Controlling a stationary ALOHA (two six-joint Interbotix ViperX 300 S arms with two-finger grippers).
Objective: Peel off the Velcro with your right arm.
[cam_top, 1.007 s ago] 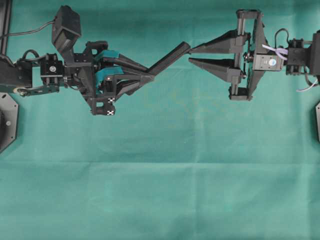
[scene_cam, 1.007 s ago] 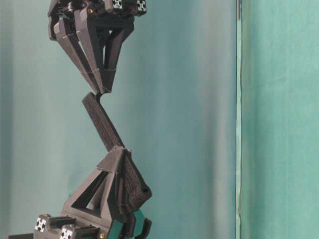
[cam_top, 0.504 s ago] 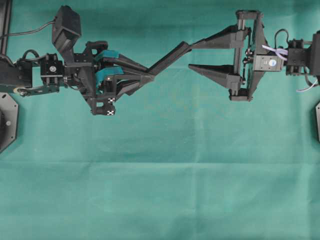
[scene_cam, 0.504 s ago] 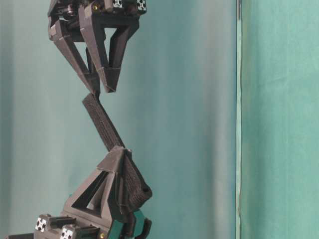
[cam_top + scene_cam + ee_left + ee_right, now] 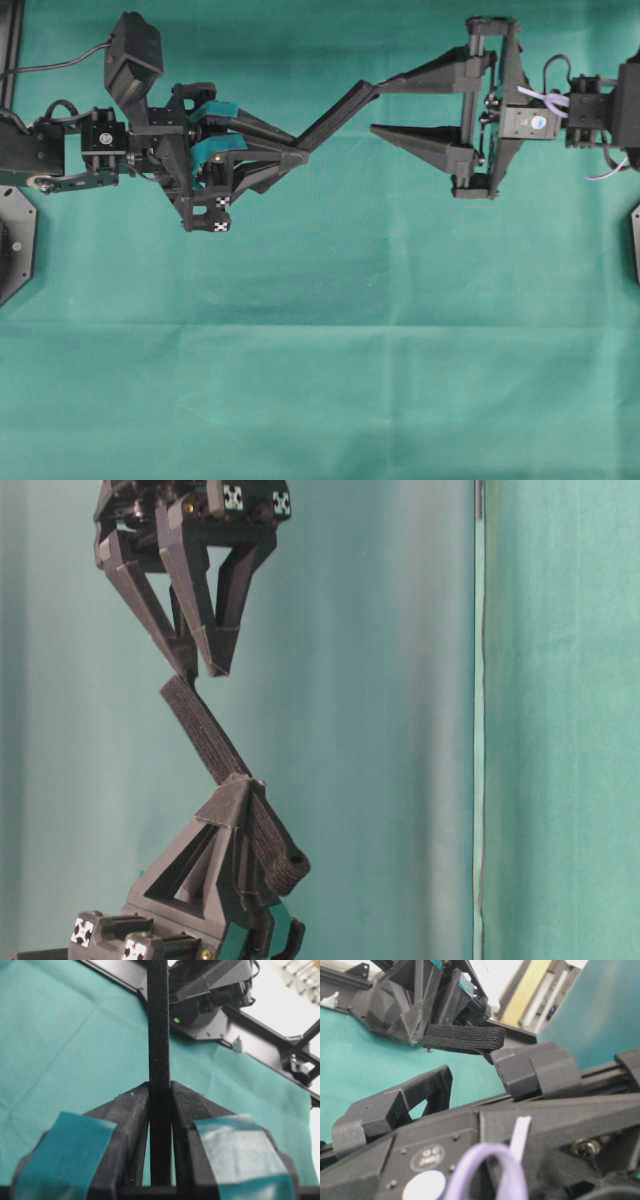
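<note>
In the left wrist view, the nearest things are the left claw's 2 fingers (image 5: 135,1125) with teal pads. They are pressed together on the Velcro (image 5: 158,1035), pinching it partway along. The strap runs straight up the middle of that picture, away from the camera.

In the overhead view the left claw (image 5: 295,157) is in the upper left part of the picture. The Velcro (image 5: 338,115) sticks out of it and slants up and to the right. Its long side points at the right claw (image 5: 377,108) in the upper right part.

The right claw is spread, holding nothing. Its upper finger tip sits right at the free end of the strap, touching it or just beside it; I cannot tell which. Its lower finger is apart, below the strap. So the free end is at 1 side of the gap, not in the middle. I think the right claw must shift until the end is between both fingers, then close.

Count: 1 Velcro, 2 claws, 1 green cloth (image 5: 320,380).
</note>
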